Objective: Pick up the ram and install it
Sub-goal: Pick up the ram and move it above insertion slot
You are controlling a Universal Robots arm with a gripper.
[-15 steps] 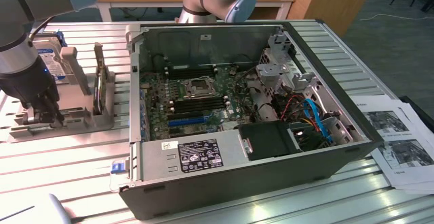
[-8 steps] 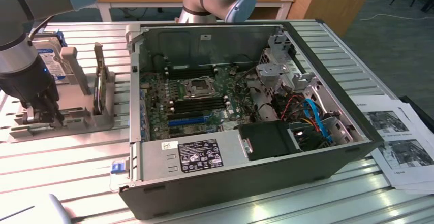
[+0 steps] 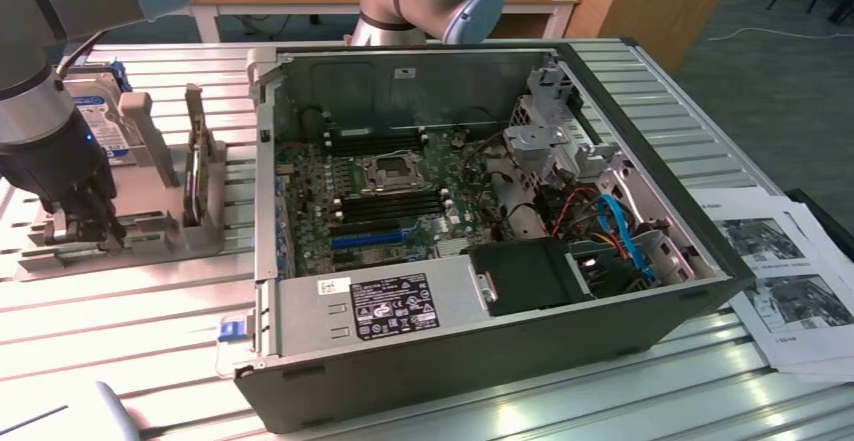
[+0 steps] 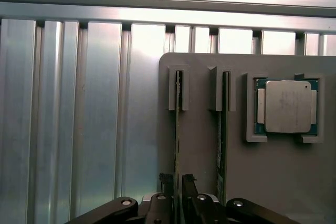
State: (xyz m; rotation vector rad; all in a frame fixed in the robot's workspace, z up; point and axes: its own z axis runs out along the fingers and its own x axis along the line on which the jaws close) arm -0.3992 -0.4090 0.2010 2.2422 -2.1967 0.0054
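The ram [image 4: 178,129] is a thin green stick standing on edge in a slot of the grey holder [image 4: 294,182]. A second stick like it [image 4: 222,129] stands in the neighbouring slot. My gripper [image 4: 178,183] hangs right over the first stick, one finger on each side with very little gap, and the stick still sits in its slot. In the exterior view my gripper [image 3: 80,223] is low over the holder [image 3: 160,246] at that view's left, beside the open computer case [image 3: 481,211].
A processor chip [image 4: 286,106] lies in a pocket of the holder next to the sticks. A hard drive [image 3: 104,111] with a blue label stands at the holder's back. The motherboard [image 3: 387,191] lies exposed inside the case. Printed sheets [image 3: 787,281] lie at the exterior view's right on the ribbed metal table [image 3: 120,341].
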